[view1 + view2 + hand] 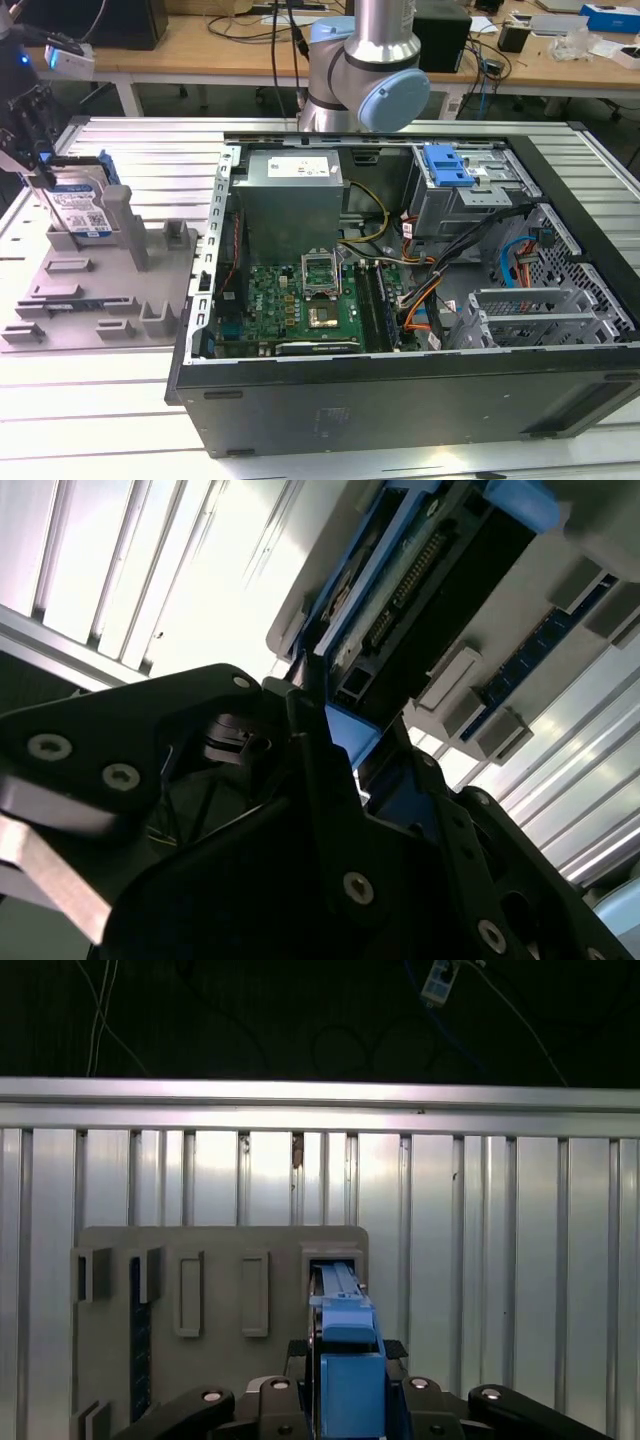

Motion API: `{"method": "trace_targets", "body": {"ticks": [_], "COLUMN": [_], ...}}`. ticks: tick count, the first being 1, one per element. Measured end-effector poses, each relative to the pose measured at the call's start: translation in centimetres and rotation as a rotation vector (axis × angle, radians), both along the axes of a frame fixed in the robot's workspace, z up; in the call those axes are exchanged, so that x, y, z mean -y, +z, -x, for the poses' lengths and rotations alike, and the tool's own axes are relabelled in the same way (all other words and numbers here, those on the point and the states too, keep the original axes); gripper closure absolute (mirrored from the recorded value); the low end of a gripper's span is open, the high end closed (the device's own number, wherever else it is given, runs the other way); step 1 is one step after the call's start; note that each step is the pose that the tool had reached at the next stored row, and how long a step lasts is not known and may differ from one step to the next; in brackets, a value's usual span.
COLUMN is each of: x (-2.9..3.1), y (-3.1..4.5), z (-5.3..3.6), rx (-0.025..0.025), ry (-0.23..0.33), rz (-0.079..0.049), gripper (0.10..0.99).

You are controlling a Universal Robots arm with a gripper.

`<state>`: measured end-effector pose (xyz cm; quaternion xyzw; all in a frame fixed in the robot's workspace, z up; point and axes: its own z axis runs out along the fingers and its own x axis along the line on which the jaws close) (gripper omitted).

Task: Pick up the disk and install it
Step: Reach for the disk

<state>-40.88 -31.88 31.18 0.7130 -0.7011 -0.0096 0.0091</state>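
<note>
Over at the exterior view's left, the disk (82,210) stands on edge in a slot of the grey moulded holder (95,290), its printed label facing out and its blue plastic frame running round the silver body. The black gripper (42,172) is down on its upper corner. In both wrist views the fingers (310,750) lie on either side of the blue frame, letting go of the disk (350,1355) between them. The disk's lower end looks to be still in the slot. The holder (225,1260) is matt grey plastic, blocky, with several narrow rectangular pockets. It lies flat on the ribbed aluminium table (130,150). Well apart, towards the exterior view's right, the black computer case (400,405) lies open on its side. Inside it are a green motherboard (295,300), a boxy grey metal power supply (290,195), a tangle of coloured cables (450,270), a perforated drive cage (530,315) and a ribbed blue tab (447,165).
</note>
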Motion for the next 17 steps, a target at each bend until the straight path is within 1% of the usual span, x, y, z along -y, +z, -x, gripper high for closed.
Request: {"method": "trace_targets", "body": {"ticks": [1,2,4,5,7,8,9,11,14,17], "x": [0.02,0.03,0.04,0.04,0.05,0.05,0.05,0.06,0.06,0.07], "y": [0.64,1.02,1.56,2.06,2.65,3.14,4.08,5.65,7.06,8.26], "z": [0.00,0.00,0.00,0.00,0.00,0.00,0.00,0.00,-0.01,-0.03], "rx": [0.0000,0.0000,0.0001,0.0000,0.0000,0.0000,0.0000,0.0000,0.0001,0.0000], "ry": [0.000,0.000,0.000,0.000,0.000,0.000,0.000,0.000,0.000,0.000], "rz": [0.000,0.000,0.000,0.000,0.000,0.000,0.000,0.000,0.000,0.000], "gripper": [0.722,0.722,0.722,0.722,0.722,0.722,0.722,0.722,0.722,0.722]}}
